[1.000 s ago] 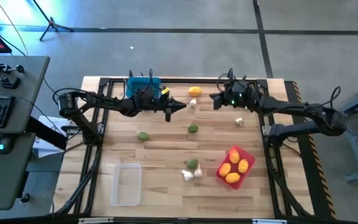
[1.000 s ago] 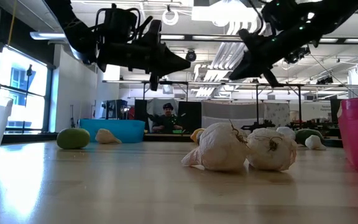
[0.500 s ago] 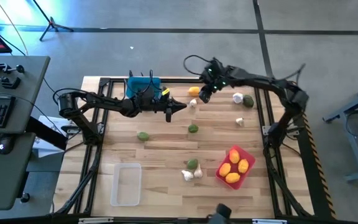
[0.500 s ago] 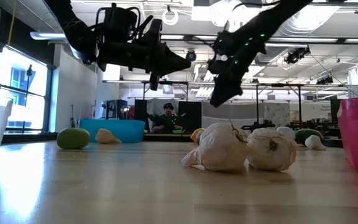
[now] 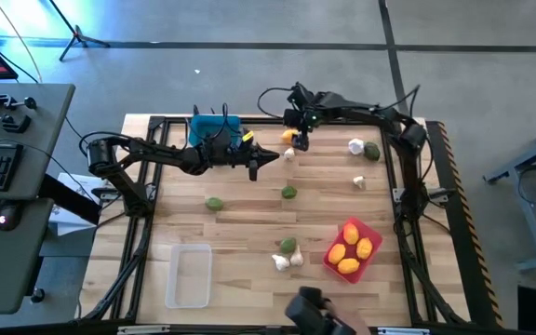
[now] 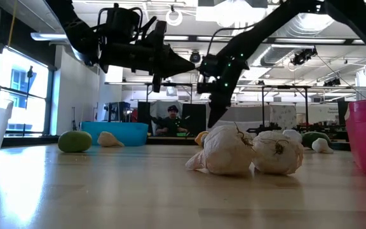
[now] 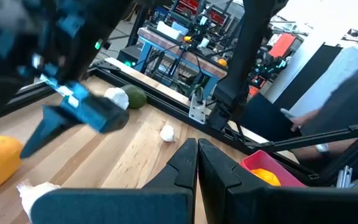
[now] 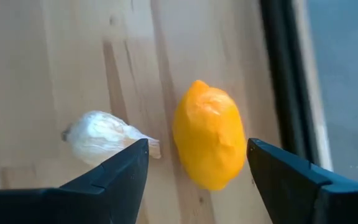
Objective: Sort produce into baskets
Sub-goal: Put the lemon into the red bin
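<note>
A yellow lemon (image 5: 289, 135) lies on the table near the far edge, with a whitish garlic bulb (image 5: 288, 154) just nearer. My right gripper (image 5: 299, 140) is open above them, pointing down. In its wrist view (image 8: 196, 149) the fingers stand on either side of the lemon (image 8: 209, 135), with the garlic (image 8: 104, 138) beside it, and touch nothing. My left gripper (image 5: 273, 156) is shut and empty, held level above the table near the blue basket (image 5: 214, 127). The red basket (image 5: 368, 261) holds four lemons. The clear basket (image 5: 189, 275) stands at the near left.
Green fruits lie on the table at the middle left (image 5: 214, 203), centre (image 5: 288, 193), near centre (image 5: 288, 246) and far right (image 5: 371, 151). More garlic bulbs lie near the far right (image 5: 355, 145), (image 5: 359, 182) and near centre (image 5: 280, 262). A dark object (image 5: 310, 307) shows at the near edge.
My right gripper has gone from the far right toward the table's left, has tipped to point down and has come down over the lemon. My left gripper has kept still. No produce has moved.
</note>
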{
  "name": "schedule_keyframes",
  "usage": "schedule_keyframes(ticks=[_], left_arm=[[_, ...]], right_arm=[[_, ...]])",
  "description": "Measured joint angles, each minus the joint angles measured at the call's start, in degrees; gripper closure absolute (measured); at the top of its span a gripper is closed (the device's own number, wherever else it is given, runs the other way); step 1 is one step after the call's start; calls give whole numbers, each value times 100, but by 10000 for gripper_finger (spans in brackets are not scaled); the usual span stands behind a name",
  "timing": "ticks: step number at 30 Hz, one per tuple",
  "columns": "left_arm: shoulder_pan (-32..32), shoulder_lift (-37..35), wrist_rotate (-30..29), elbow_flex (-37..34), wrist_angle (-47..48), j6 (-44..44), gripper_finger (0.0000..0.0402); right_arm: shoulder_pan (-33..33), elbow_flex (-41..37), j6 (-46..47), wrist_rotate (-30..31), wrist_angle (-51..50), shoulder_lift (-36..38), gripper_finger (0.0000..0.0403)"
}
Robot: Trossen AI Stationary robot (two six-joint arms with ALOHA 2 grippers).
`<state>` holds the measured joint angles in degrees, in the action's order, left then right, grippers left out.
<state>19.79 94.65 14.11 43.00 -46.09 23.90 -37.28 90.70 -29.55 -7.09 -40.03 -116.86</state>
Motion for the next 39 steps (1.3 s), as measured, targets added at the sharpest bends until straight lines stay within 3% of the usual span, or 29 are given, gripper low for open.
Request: schedule_keyframes(ticks=[11, 20, 23, 27, 32, 39], left_arm=[[0, 4, 10, 2, 134, 91, 401], [0, 4, 17, 4, 135, 98, 401], [0, 4, 17, 4, 135, 98, 401], [0, 4, 13, 4, 144, 96, 401], [0, 4, 13, 4, 165, 88, 401], [13, 4, 9, 4, 177, -447, 401]], right_arm=[[-5, -4, -138, 191, 1, -594, 144], [-19, 7, 310, -53, -232, -576, 256], [-61, -2, 521, -62, -328, -478, 260], [-170, 0, 921, -120, -571, -151, 260], [-239, -137, 1852, -632, -694, 535, 260], [138, -1947, 3732, -535, 805, 1862, 260]])
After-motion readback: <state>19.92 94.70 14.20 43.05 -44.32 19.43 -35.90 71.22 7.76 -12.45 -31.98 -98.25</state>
